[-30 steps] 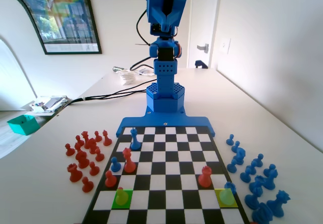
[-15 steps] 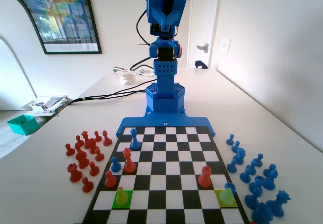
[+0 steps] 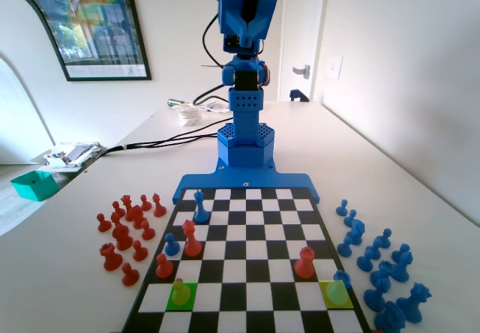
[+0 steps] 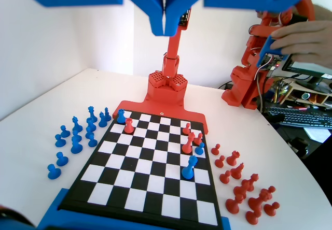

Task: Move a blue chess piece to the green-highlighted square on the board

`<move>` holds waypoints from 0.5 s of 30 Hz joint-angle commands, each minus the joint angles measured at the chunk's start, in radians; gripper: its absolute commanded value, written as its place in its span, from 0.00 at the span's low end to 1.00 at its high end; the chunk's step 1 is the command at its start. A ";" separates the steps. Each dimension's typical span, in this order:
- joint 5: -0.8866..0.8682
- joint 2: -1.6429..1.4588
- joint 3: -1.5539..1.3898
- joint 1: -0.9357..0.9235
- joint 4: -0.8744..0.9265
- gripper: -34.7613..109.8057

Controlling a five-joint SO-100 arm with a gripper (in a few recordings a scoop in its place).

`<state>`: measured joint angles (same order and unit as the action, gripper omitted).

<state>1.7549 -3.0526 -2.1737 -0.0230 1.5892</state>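
Blue gripper [image 4: 165, 25] unmoved, jaws together, high

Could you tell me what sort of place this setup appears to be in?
Probably a home office or hobby room: a white table bearing the board, a framed poster on the wall, and a keyboard beside a monitor at the table's edge.

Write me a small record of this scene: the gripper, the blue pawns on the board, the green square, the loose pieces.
gripper: shut, holding nothing, high above the board
green square: near left corner area in the fixed view
blue pawns on board: one on the left side, one at the yellow square
tall blue piece: on the left side, farther back
loose pieces: red group left of the board, blue group right of it
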 commanded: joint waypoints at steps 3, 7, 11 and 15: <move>-0.017 0.078 0.049 -0.008 -0.032 0.25; -0.037 0.262 0.166 -0.023 -0.049 0.25; -0.052 0.457 0.261 -0.061 -0.091 0.25; -0.081 0.647 0.344 -0.109 -0.130 0.25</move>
<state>1.6828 -2.5433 -1.9267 -0.0859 1.4910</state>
